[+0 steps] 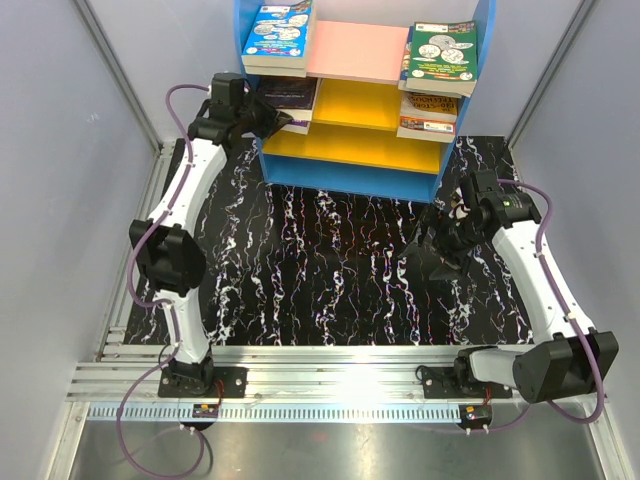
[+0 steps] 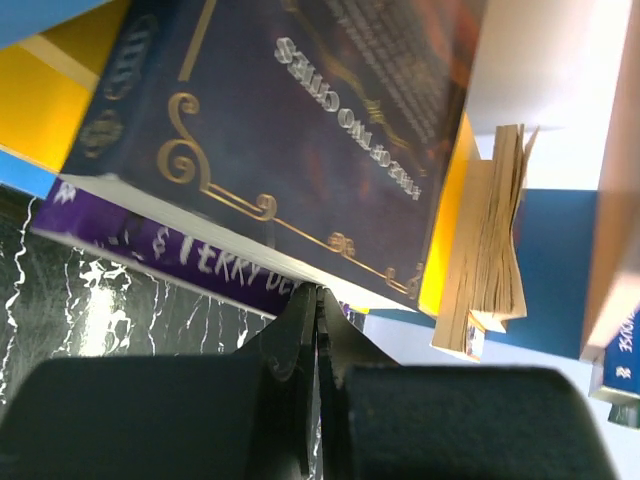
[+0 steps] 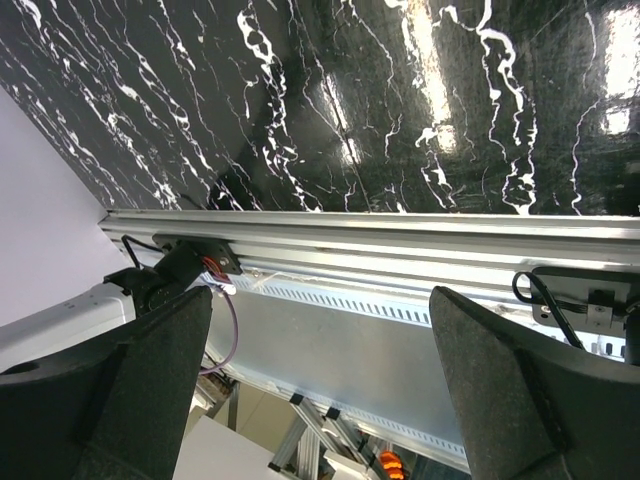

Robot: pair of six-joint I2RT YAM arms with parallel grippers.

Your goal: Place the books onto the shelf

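A black, white-veined worktop (image 1: 330,260) fills the middle of the scene, and the shelf (image 1: 350,175) stands at its far edge, with blue side panels, a pink top board and two yellow boards below. The left arm (image 1: 185,200) reaches along the left side up to the shelf's left end, while the right arm (image 1: 540,270) bends over the right part of the worktop, well apart from the shelf. All the books in view lie flat on the shelf. A blue coin-cover book (image 1: 278,30) tops a stack at the left of the pink board and a green coin-cover book (image 1: 442,50) tops one at the right. More paperbacks (image 1: 428,115) lie at the right of the upper yellow board. At its left a dark gold-ornamented book (image 2: 300,130) rests on a purple book (image 2: 150,240). The left end effector (image 2: 316,300) has its fingers pressed together, tips at the near edge of these two books. The right end effector (image 3: 320,300) hangs with its fingers wide apart, holding nothing.
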